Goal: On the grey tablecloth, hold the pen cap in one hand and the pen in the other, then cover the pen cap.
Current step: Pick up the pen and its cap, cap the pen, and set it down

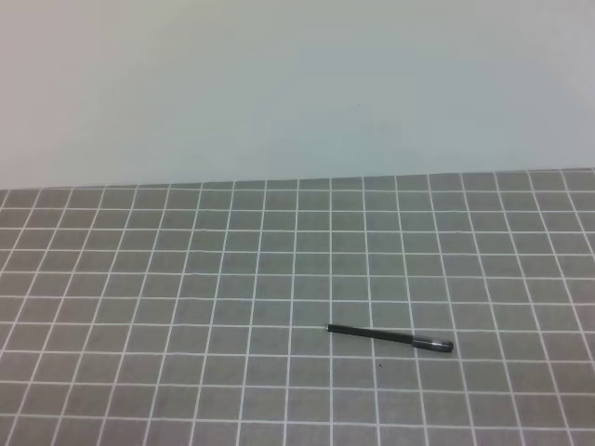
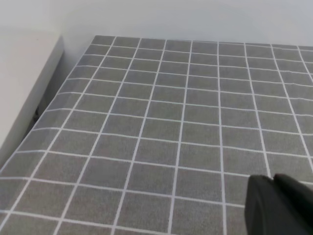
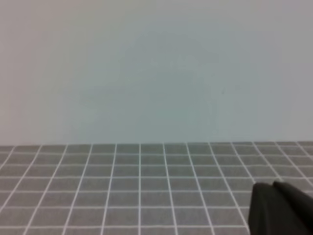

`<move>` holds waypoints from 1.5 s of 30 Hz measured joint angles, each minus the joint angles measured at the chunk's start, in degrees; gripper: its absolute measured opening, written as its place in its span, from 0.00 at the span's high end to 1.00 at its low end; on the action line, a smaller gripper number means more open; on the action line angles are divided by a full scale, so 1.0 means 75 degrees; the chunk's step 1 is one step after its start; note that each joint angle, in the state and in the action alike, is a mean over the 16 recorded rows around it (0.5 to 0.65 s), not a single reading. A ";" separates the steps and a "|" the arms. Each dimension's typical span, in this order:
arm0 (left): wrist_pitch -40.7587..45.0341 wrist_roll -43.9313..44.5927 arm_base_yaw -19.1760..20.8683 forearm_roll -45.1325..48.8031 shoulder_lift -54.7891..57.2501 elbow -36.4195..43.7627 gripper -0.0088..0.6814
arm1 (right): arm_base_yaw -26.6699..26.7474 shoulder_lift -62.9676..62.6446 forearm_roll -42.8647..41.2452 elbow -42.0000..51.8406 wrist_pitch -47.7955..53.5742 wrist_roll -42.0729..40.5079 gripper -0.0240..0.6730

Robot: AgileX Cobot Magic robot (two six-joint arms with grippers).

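Pale, bare wall fills the upper part of the high view, and below it the grey tablecloth [image 1: 186,307] spreads flat across the surface, its white grid lines running to every edge I can see. On it lies the pen [image 1: 381,336], right of centre and toward the near edge, a thin black stick lying nearly crosswise with a slight slant. Its right end shows a greyish, slightly thicker section [image 1: 439,345]; that may be the pen cap already seated there, but it is too small for me to say, and I see no separate cap anywhere on the cloth.

My left gripper [image 2: 279,205] shows only as a dark mass in the bottom right corner of its wrist view, and my right gripper [image 3: 281,208] the same in its own; both sets of fingers are drawn fully together with nothing between them, and neither is near the pen.

I judge the pen to be very light, stiff and smooth, so it will roll or skid on the cloth if I nudge it sideways. It lies low against the fabric, leaving little to get under. I would come down with fingers either side of the black barrel near its middle, across its length, and close gently. The cap, if loose, would need an even lighter pinch around its tube.
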 joint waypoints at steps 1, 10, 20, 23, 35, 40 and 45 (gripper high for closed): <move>-0.0003 0.0000 0.0000 0.0000 0.0001 0.0000 0.99 | 0.0016 0.0000 -0.0005 0.0000 0.0055 0.0018 0.97; -0.0024 0.0000 0.0000 -0.0003 0.0008 0.0000 0.99 | 0.0288 0.0002 -0.0035 0.0000 0.0865 0.0143 0.97; -0.0026 0.0000 0.0000 -0.0011 0.0008 0.0000 0.99 | 0.0383 0.0016 -0.0006 0.0000 0.1593 0.0194 0.97; -0.0026 0.0000 0.0000 -0.0014 0.0008 0.0000 0.99 | 0.0383 0.0019 0.0001 0.0000 0.1680 0.0196 0.97; -0.0026 0.0000 0.0000 -0.0014 0.0008 0.0000 0.99 | 0.0383 0.0021 0.0002 0.0000 0.1685 0.0201 0.97; -0.0028 0.0000 0.0000 -0.0014 0.0008 0.0000 0.99 | 0.0383 0.0021 0.0002 0.0000 0.1689 0.0201 0.97; -0.0041 0.0000 0.0000 -0.0017 0.0008 0.0000 0.99 | 0.0383 0.0022 0.0002 0.0000 0.1694 0.0201 0.97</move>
